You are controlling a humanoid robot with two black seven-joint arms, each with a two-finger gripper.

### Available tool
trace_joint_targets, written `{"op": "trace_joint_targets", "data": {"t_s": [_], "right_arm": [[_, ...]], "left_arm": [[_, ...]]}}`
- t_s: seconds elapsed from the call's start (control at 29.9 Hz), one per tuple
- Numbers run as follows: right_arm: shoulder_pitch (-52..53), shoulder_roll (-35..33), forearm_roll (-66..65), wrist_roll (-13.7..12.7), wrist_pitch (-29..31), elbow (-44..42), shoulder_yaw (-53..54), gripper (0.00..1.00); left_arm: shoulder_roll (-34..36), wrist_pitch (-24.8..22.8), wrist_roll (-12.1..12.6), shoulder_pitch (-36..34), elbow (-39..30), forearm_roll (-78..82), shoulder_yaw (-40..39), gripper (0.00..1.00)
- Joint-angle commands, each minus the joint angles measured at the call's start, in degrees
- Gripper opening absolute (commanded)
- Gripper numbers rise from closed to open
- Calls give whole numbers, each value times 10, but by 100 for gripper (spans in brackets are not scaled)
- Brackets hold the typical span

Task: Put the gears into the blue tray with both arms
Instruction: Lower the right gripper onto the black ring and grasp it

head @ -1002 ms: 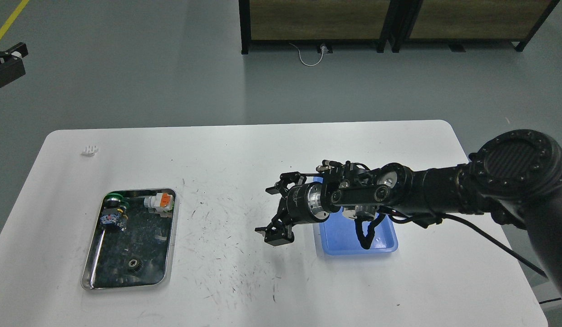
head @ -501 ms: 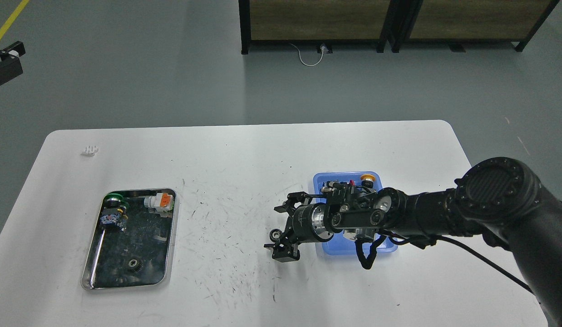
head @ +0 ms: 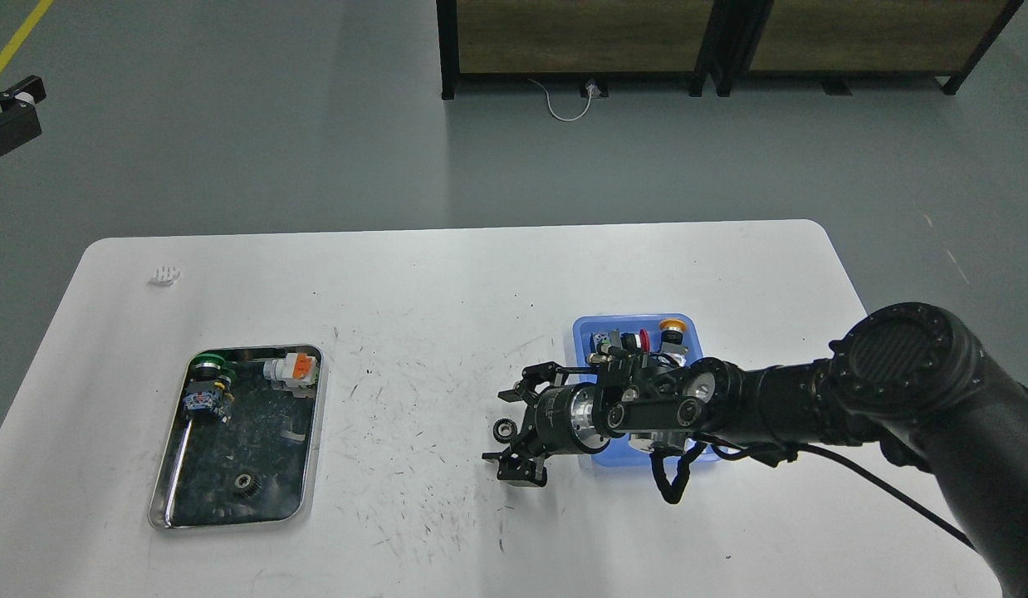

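Observation:
One gear (head: 504, 428), small, black and toothed, lies on the white table left of the blue tray (head: 593, 330). My right gripper (head: 514, 430) is low over the table and open, one finger beyond the gear and one nearer than it, and I cannot tell whether they touch it. A second gear (head: 246, 483) lies in the steel tray (head: 310, 432) at the left. The right arm covers the blue tray's front half. A black part (head: 7, 116) at the left edge may be my left arm's end, and its fingers cannot be made out.
Push-button switches with red and orange caps (head: 668, 329) sit at the back of the blue tray. The steel tray also holds a green-capped switch (head: 207, 365) and an orange-and-white part (head: 294, 368). A small white object (head: 164, 274) lies far left on the table.
My right arm has dropped and pulled toward the table's near side, uncovering the back of the blue tray. The gear on the table has come into view between the open fingers.

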Motion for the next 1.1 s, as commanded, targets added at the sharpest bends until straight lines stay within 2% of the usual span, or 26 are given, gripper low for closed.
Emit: {"op": "trace_joint_targets", "data": {"t_s": [0.0, 0.5, 0.87, 1.07], "right_arm": [[0, -7, 0, 0, 4, 0, 1, 78], [-13, -15, 0, -1, 5, -9, 18, 61], [-18, -11, -7, 0, 6, -9, 18, 58], [-19, -9, -10, 0, 8, -10, 18, 47]], "left_arm": [[0, 3, 0, 0, 0, -1, 0, 99], [2, 3, 1, -1, -1, -1, 0, 99], [18, 3, 0, -1, -5, -1, 0, 99], [25, 3, 0, -1, -8, -1, 0, 99]]}}
